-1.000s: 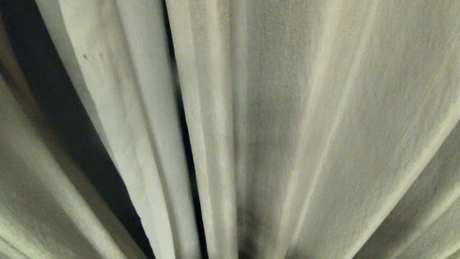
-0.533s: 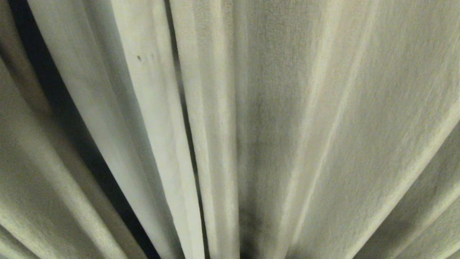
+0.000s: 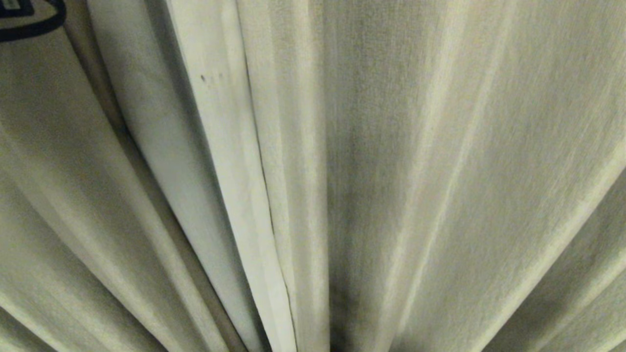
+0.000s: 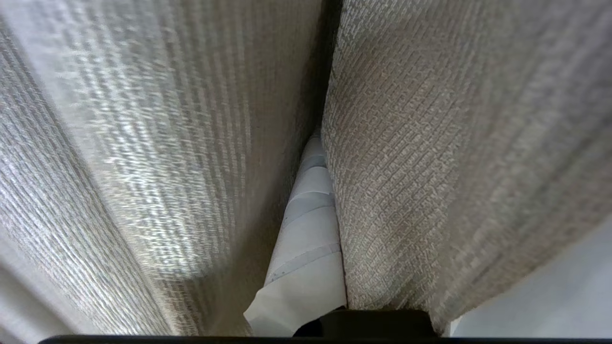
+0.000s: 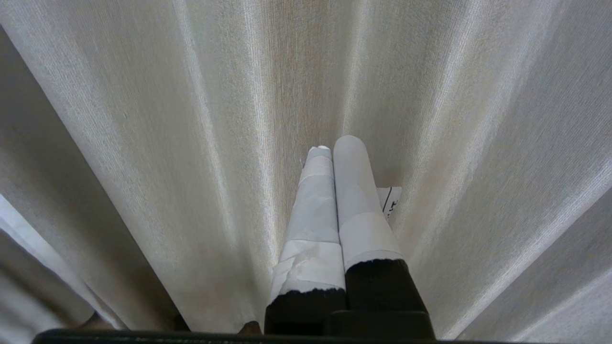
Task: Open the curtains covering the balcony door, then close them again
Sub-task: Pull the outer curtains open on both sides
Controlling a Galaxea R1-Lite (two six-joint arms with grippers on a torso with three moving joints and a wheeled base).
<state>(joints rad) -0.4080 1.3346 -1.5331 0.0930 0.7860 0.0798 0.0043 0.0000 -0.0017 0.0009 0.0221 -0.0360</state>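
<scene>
The cream curtains (image 3: 440,171) fill the head view in vertical folds. The left panel's pale hemmed edge (image 3: 230,171) lies against the right panel with no gap between them. The balcony door is hidden behind them. In the left wrist view my left gripper (image 4: 325,148) is shut on a fold of coarse woven curtain (image 4: 430,143). One taped finger (image 4: 306,248) shows and the cloth covers the other. My right gripper (image 5: 334,145) is shut and empty, its taped fingertips close to the curtain (image 5: 143,143).
A dark curved outline (image 3: 34,24) shows at the head view's top left corner. A small white label with black marks (image 5: 391,200) sits beside my right fingers. Cloth closes around my left gripper only.
The left panel's edge has slid to the right and the dark gap between the panels has closed. A dark curved outline has come into the top left corner.
</scene>
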